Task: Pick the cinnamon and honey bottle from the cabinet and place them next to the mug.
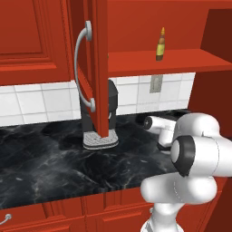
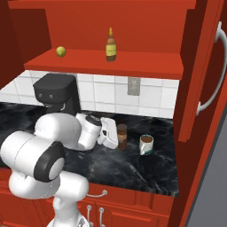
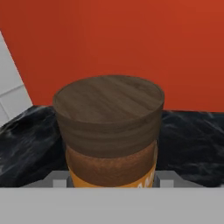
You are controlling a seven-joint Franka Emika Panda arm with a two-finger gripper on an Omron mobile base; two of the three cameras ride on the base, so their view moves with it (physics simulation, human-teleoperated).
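On the tabletop just beside the mug, the tool is gripping the cinnamon; withdrawing carelessly risks toppling it. Honey bottle is waiting on the shelf.

Honey bottle on cabinet shelf

The jaws show on either side of the cinnamon; its base is cut off.

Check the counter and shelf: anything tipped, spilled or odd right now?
Nothing stands out. The cinnamon stands upright on the counter beside the mug, with the gripper around it. The honey bottle is upright on the cabinet shelf. No spills.
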